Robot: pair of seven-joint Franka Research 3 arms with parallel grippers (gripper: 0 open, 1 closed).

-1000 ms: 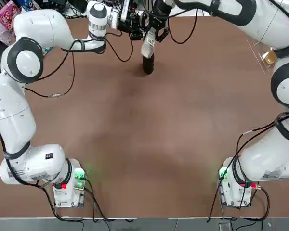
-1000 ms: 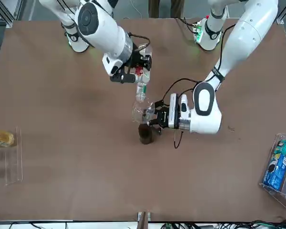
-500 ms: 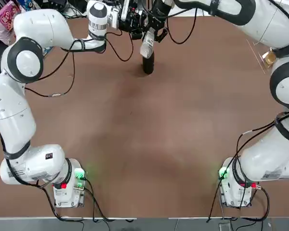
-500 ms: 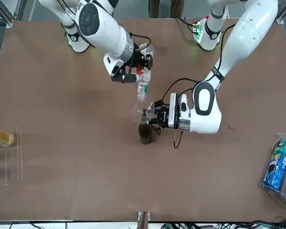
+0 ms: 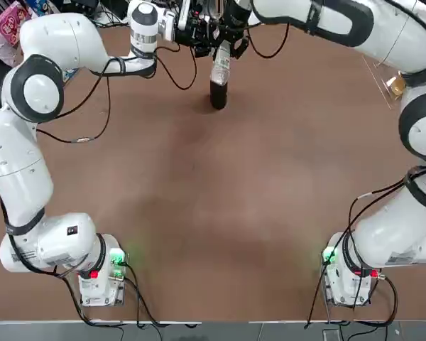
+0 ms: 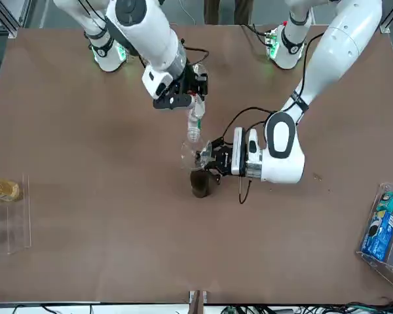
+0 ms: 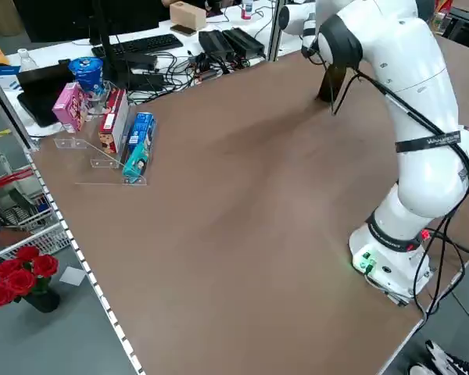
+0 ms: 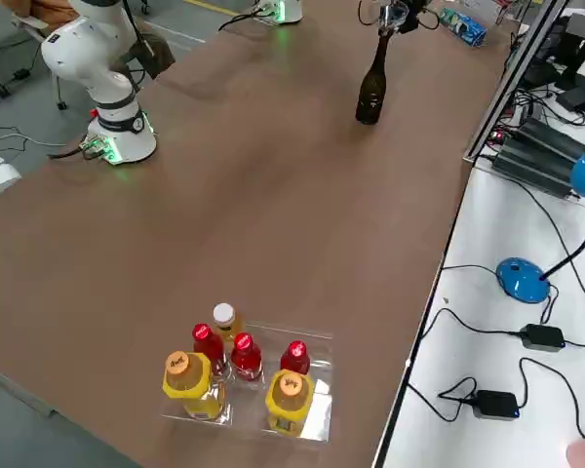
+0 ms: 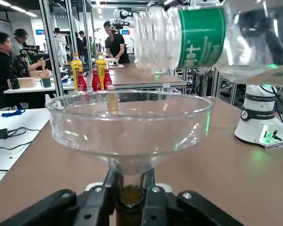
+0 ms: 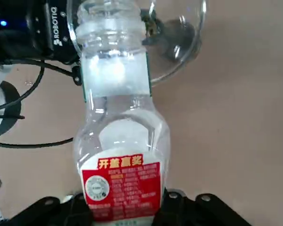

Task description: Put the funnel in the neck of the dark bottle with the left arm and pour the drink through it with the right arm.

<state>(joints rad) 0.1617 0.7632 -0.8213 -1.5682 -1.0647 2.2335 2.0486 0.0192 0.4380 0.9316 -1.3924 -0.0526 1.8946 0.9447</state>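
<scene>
The right gripper (image 10: 125,202), holding the drink (image 10: 125,125) above the funnel (image 9: 132,129), needed to pour slowly within its rim, while the left gripper (image 9: 132,186), grip impossible to tell, was beside the spout.

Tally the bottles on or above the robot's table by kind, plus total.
Red bottles: 3
Large yellow bottles: 2
Small amber bottle with white cap: 1
Dark bottle: 1
Clear drink bottle, held over the funnel: 1
Total: 8
</scene>
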